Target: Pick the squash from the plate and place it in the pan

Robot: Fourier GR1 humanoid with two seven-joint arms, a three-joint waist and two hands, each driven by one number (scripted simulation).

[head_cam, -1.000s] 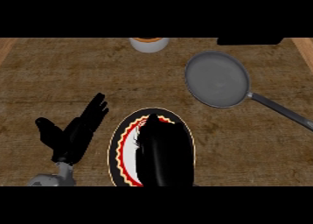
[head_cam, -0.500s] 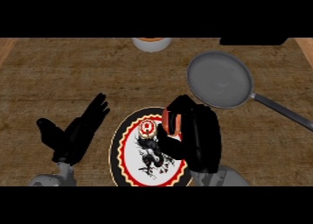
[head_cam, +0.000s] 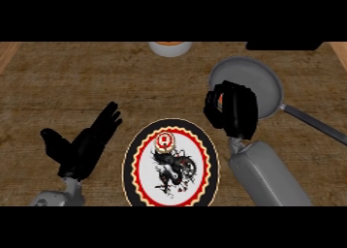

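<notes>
The plate (head_cam: 131, 164), white with a black dragon and a red and black rim, lies at the lower middle of the counter with nothing on it. My right hand (head_cam: 233, 112) is up and to its right, over the near left edge of the grey pan (head_cam: 251, 72). Its fingers are curled round the squash (head_cam: 220, 100), of which only an orange sliver shows at the hand's left side. The pan's handle (head_cam: 319, 127) runs down to the right. My left hand (head_cam: 85, 144) rests open left of the plate, fingers pointing up.
A small white cup with an orange top (head_cam: 169, 48) stands at the far middle edge. A dark object (head_cam: 284, 45) sits at the far right. Wooden borders (head_cam: 1, 58) frame the counter on the left and right.
My right hand has risen off the plate and moved up and right to the pan's edge, taking the squash with it. The plate's face is now uncovered. The left hand has barely moved.
</notes>
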